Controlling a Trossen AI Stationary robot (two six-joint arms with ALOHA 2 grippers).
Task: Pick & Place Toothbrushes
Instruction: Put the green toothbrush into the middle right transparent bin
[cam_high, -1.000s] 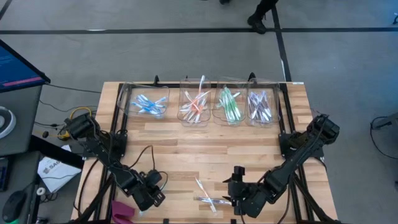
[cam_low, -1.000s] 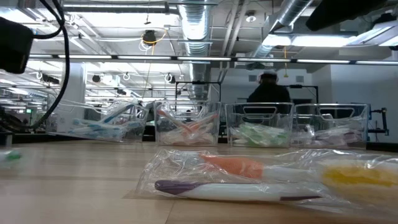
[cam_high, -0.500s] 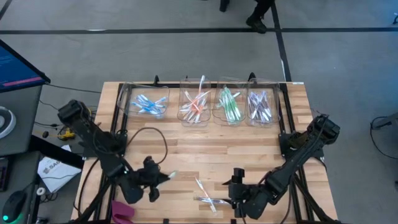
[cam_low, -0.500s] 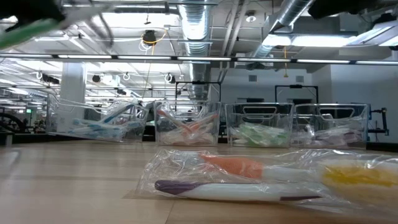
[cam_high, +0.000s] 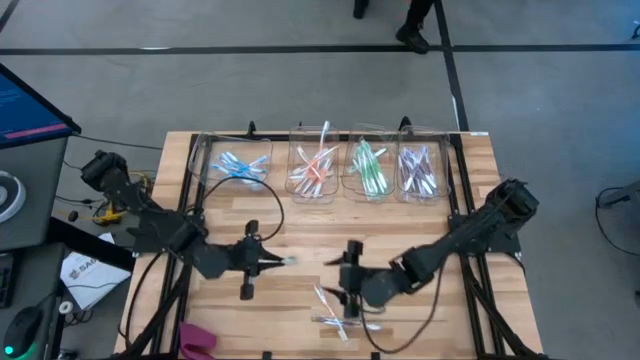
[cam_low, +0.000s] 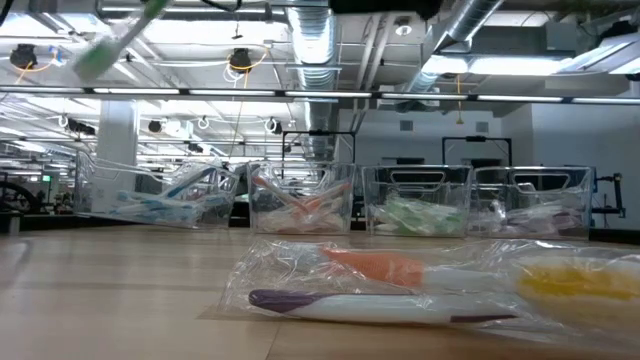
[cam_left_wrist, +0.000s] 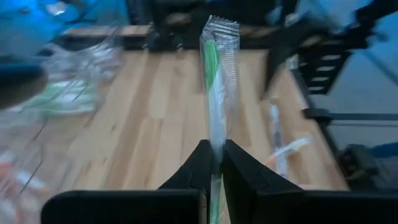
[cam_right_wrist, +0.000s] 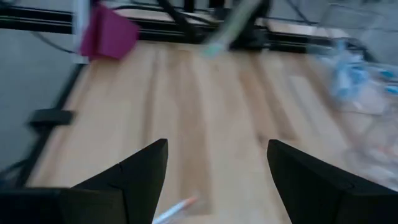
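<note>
Left claw (cam_high: 272, 262): pinched shut on a green toothbrush (cam_left_wrist: 214, 93) in a crinkly clear wrapper, held above the bench, toward 7 o'clock of centre.
Right claw (cam_high: 345, 268): fingers spread wide, empty, near 6 o'clock.
Loose toothbrushes (cam_high: 335, 312): slim wrapped sticks lying on the pale wood-plank bench (cam_high: 300, 225) just beside the right claw.
Bins (cam_high: 320, 165): four clear plastic boxes along 12 o'clock (toothbrushes sorted blue, orange, green, purple).

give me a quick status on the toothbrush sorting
Left end effector shut on wrapped green toothbrush, held above mid-table. Right end effector open, empty, over loose toothbrushes. Nothing blocking the bins.
</note>
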